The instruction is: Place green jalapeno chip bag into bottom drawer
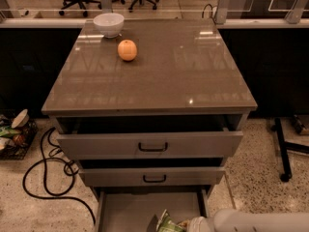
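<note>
Where the bottom drawer (130, 211) stands pulled out, green jalapeno chip bag (166, 223) within it right of centre, pressed against the left tip of the white end effector (192, 224), grip state cannot be told, orange (127, 50) and white bowl (108, 24) on the counter (193, 71).

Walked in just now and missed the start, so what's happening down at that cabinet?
The robot's arm reaches in from the lower right. Its gripper is low over the open bottom drawer, with the green jalapeno chip bag at its tip. Whether the bag already rests on the drawer floor cannot be seen. The top drawer and middle drawer also stand partly open. An orange fruit and a white bowl sit on the cabinet top, far from the arm.
</note>
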You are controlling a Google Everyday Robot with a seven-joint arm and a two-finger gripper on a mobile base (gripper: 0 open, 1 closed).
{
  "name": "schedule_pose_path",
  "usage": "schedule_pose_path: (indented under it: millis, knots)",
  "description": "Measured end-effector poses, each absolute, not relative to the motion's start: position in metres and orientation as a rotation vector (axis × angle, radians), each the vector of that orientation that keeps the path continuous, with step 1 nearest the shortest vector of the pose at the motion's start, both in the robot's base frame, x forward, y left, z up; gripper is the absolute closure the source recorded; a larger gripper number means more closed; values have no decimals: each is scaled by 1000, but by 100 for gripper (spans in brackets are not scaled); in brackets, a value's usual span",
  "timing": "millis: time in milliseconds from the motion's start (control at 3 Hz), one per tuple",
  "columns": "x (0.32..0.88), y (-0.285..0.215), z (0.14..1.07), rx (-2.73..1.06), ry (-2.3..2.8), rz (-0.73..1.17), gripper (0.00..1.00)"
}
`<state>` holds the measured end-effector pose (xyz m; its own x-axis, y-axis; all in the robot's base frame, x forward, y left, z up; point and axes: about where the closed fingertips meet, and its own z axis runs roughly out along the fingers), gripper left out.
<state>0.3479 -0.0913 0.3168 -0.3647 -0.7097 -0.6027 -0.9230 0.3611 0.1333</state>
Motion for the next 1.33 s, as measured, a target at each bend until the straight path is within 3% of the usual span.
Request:
schedule_pose_path:
  millis: [1333]
  knots:
    - [324, 93, 265, -1519, 1920, 899, 100]
